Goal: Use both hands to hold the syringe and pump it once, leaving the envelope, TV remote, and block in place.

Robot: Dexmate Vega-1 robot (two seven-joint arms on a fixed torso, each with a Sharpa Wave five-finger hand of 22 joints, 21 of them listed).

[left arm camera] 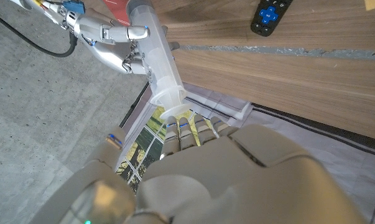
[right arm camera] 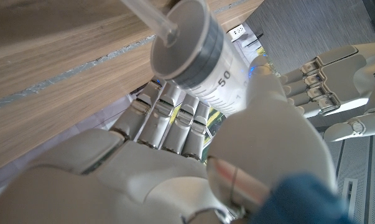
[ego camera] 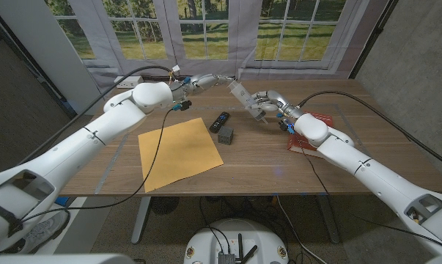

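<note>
The large clear plastic syringe is held up in the air above the far side of the wooden table, tilted, and gripped around its barrel by the right hand, fingers closed on it. In the right wrist view the barrel with its printed scale and dark plunger seal is seen wrapped by those fingers. The left hand is placed at the syringe's upper end; in the left wrist view its fingertips lie right at the flanged end, but the hand is open and not pinching the plunger. The yellow-brown paper envelope lies flat on the table, nearer the robot than the syringe; the black TV remote lies between envelope and syringe, and the small dark grey block sits just beside the remote, all three apparently undisturbed. Judged progress: lifting and two-handed positioning are done or nearly so; the single pump appears left to do. A red flat object lies under the right forearm, well right of the envelope.
</note>
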